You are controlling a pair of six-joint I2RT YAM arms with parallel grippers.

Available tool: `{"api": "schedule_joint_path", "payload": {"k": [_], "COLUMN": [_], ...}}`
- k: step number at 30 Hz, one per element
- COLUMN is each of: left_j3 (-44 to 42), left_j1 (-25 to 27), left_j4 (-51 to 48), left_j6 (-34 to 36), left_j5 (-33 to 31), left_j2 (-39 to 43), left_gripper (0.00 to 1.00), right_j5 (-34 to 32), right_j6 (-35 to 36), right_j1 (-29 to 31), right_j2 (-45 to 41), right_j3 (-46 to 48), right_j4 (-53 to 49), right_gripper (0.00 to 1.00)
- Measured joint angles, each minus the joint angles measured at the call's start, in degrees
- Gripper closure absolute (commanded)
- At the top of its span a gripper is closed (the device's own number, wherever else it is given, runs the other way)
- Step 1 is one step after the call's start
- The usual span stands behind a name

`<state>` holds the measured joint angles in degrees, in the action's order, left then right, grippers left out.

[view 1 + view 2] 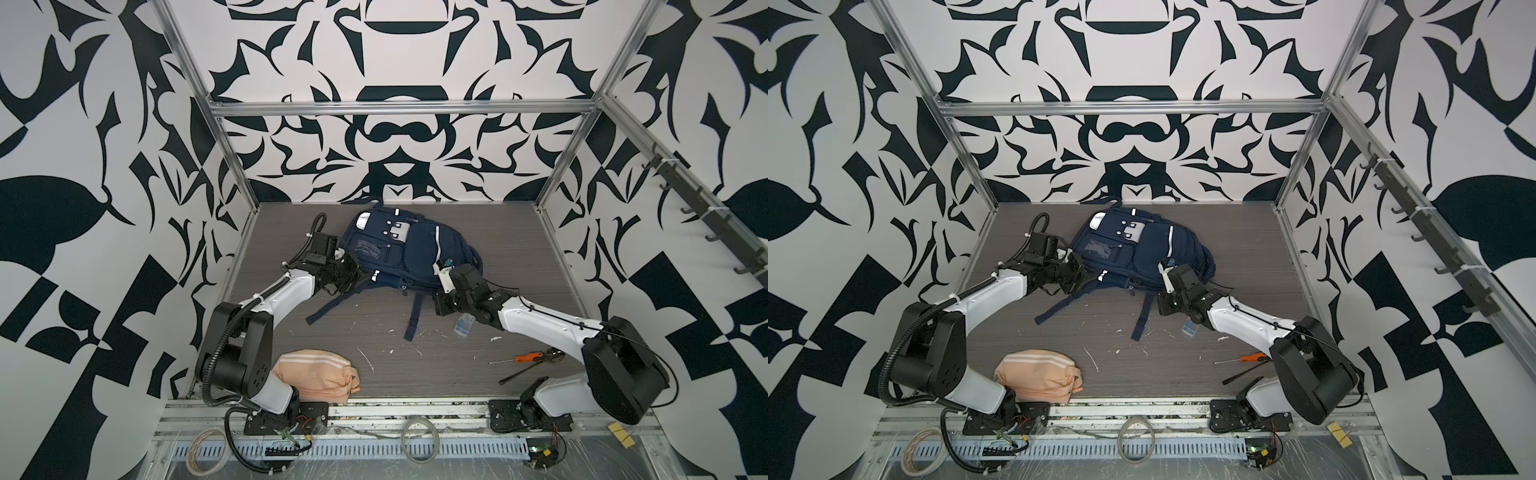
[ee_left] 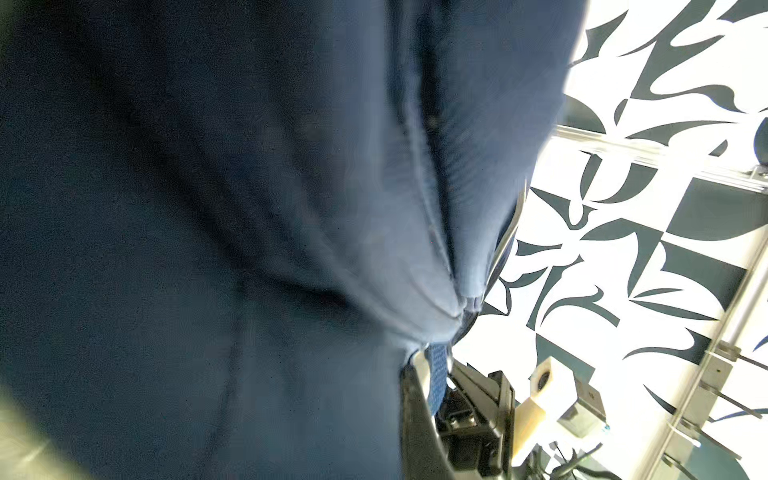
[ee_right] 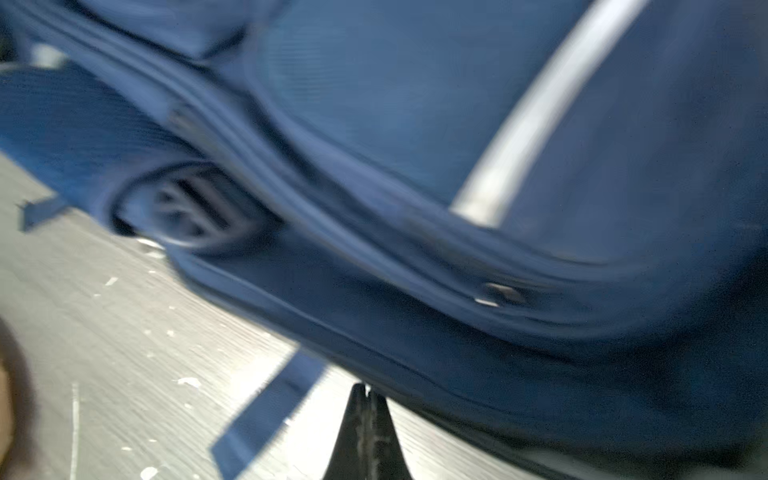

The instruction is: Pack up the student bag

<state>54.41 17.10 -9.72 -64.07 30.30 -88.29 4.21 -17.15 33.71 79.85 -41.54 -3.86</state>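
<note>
Item: backpack, flat between both claws, seemingly zipped. Left claw pinches its strap. Right claw pressed together at its edge. Pink pouch lies well behind the left claw, unpacked. Packing looks barely begun.

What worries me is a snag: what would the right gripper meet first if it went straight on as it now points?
The student bag: in the right wrist view the shut right gripper aims at its navy edge, which lies just ahead of it. Blur hides whether they touch.
</note>
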Motion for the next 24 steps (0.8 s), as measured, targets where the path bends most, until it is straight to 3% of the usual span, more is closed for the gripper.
{"api": "schedule_joint_path", "payload": {"k": [2, 4, 6, 7, 10, 15, 20, 24], "left_j3": [0.0, 0.0, 0.3, 0.6, 1.6, 2.9, 5.0, 8.6], "left_j1": [-0.7, -1.0, -1.1, -1.1, -1.0, -0.3, 1.1, 3.0], "left_j4": [-0.5, -0.8, -1.3, -1.5, -2.0, -2.8, -4.0, -5.0], "left_j6": [1.1, 2.2, 2.9, 3.1, 3.4, 3.4, 2.1, 1.0], "left_j5": [0.3, 1.1, 1.8, 2.1, 3.3, 4.3, 4.8, 5.3], "left_j2": [0.2, 0.2, 0.2, 0.2, 0.2, 0.2, 0.4, 0.4], "left_gripper": [1.0, 1.0, 1.0, 1.0, 1.0, 1.0, 1.0, 1.0], "right_j5": [0.7, 3.3, 6.9, 8.3, 12.4, 17.0, 18.3, 18.3], "right_j6": [0.9, 1.9, 3.1, 3.1, 3.3, 1.5, -1.2, -3.7], "right_j1": [-0.4, -0.6, -0.5, -0.2, 0.8, 1.8, 1.8, 1.6], "right_j2": [-0.9, -1.3, -1.0, -1.0, -1.1, -1.0, -0.2, 1.4], "right_j3": [0.0, -0.2, -0.7, -0.8, -0.8, -0.8, -0.7, 0.4], "right_j4": [-0.7, -1.0, -1.1, -0.9, 0.2, 4.0, 10.7, 17.4], "right_gripper": [0.96, 0.76, 0.43, 0.35, 0.23, 0.2, 0.33, 0.36]}}
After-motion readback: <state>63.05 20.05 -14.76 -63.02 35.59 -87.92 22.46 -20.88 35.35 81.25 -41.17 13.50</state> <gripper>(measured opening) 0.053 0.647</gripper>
